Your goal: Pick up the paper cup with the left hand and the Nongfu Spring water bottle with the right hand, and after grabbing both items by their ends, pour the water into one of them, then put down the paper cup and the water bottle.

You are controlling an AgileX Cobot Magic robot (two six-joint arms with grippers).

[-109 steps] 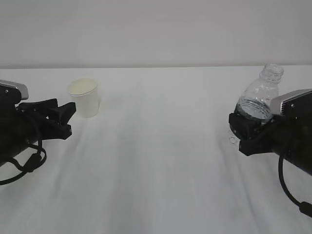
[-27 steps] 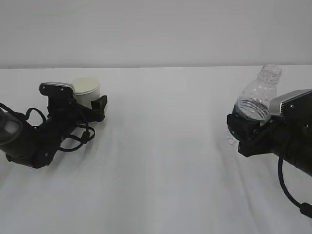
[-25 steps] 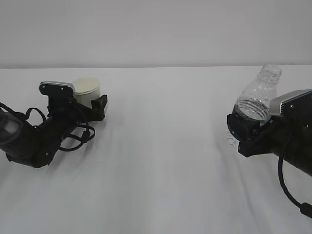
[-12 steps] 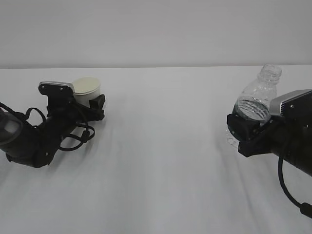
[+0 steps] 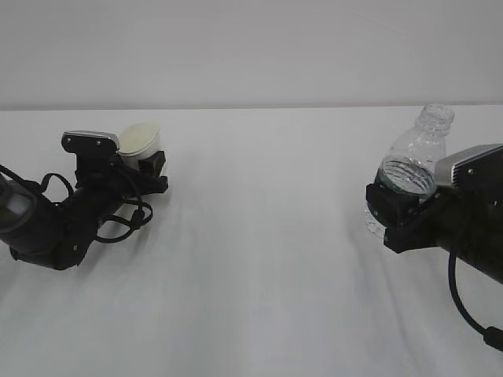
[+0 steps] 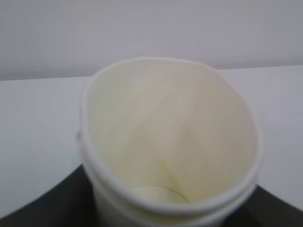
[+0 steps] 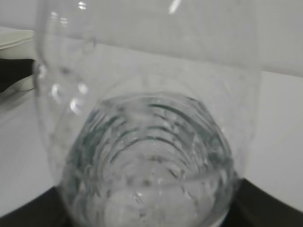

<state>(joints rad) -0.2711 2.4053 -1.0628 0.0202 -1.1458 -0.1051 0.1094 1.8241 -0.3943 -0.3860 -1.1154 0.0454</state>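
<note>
Exterior view: paper cup far left on table, rim squeezed oval, left end effector clamped around its lower part. Water bottle right side, gripped low by right end effector, appears lifted. You have both grasps; pour and put-down remain.

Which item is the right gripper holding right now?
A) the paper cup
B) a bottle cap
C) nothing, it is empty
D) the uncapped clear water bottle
D: in the exterior view the right gripper is clamped around the lower body of the Nongfu Spring water bottle, whose open neck has no cap, while the paper cup sits across the table at the left gripper.
</note>
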